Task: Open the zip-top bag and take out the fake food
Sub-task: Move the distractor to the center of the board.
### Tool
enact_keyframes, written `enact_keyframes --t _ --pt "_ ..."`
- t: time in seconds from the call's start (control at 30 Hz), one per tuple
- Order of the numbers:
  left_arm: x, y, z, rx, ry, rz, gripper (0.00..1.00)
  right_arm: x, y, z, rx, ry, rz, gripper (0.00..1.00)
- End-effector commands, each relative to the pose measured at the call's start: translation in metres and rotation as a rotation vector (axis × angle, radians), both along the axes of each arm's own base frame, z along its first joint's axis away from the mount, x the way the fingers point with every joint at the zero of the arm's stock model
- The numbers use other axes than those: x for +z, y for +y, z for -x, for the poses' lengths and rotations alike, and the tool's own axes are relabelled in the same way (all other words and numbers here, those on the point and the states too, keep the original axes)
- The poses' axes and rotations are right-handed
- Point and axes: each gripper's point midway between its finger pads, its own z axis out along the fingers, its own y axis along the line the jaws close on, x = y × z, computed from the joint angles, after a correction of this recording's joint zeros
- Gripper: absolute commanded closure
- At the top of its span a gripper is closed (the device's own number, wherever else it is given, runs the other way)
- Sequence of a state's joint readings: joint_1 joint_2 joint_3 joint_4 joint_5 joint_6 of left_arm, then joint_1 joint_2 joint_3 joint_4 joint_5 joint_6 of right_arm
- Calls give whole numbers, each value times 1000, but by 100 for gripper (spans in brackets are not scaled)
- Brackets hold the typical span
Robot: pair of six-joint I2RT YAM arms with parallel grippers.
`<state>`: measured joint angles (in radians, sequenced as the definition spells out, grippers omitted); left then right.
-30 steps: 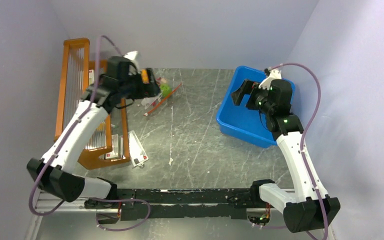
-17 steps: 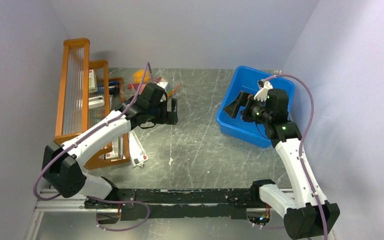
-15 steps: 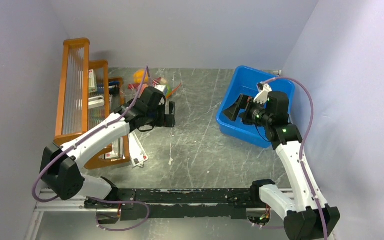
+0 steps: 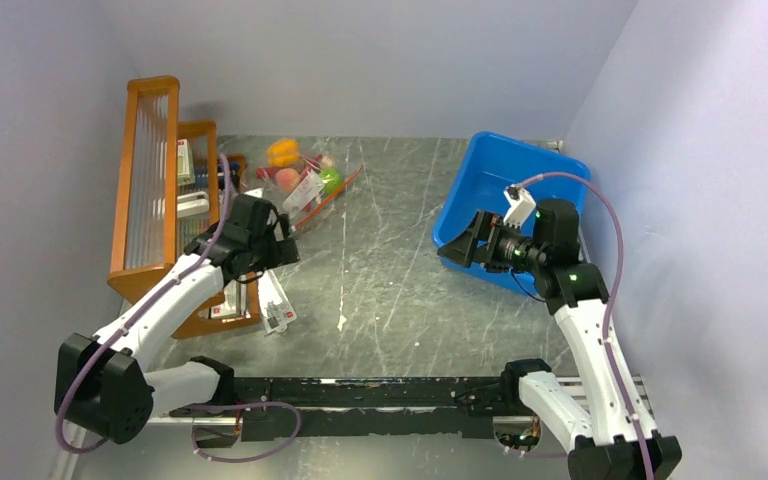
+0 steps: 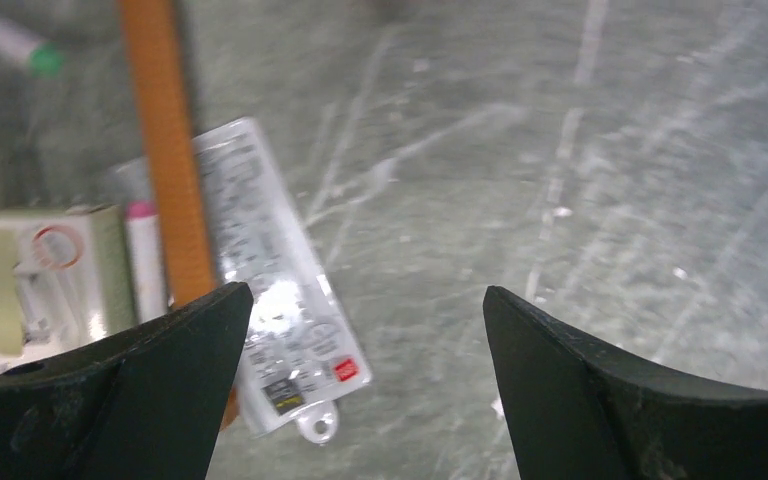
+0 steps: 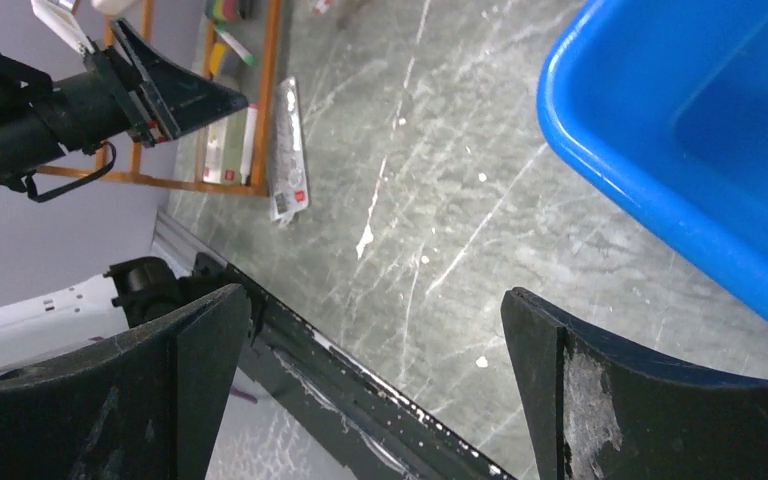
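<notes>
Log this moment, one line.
left fingers: open, empty | right fingers: open, empty | zip-top bag: far-left, unheld | fake food: at bag

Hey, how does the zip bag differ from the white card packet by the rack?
The zip-top bag is crinkly with a red strip, lying farther back among colourful fake food. The card packet is flat and white, lying nearer, by the orange rack. Both rest on the table, ungripped.

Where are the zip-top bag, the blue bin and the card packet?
zip-top bag [image 4: 305,190]: top view, white label.
blue bin [image 4: 516,168]: top view, bare inside.
card packet [image 5: 278,318]: left wrist view, middle.
</notes>
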<state>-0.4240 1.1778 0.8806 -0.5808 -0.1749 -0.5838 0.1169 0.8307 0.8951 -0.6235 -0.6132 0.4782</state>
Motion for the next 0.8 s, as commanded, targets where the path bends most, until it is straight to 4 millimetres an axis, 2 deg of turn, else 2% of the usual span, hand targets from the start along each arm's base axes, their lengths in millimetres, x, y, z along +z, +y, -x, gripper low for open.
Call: enact_keyframes --t 0.0,0.17,0.4,0.53,0.63,0.77 --pt "-21 34 2 161 43 50 1 -12 0 6 36 84 21 0" --pt "-28 59 -4 243 77 19 1 -22 -3 8 20 93 30 0" --pt "-25 109 -8 364 94 -33 1 -37 -3 9 21 139 38 0" --pt "-26 125 -11 384 103 -13 1 -40 -3 7 21 146 38 0" --pt "-23 122 -14 364 93 11 1 -42 -4 8 25 152 47 0" --pt "-6 86 -25 187 18 161 1 -43 -4 7 27 151 51 0"
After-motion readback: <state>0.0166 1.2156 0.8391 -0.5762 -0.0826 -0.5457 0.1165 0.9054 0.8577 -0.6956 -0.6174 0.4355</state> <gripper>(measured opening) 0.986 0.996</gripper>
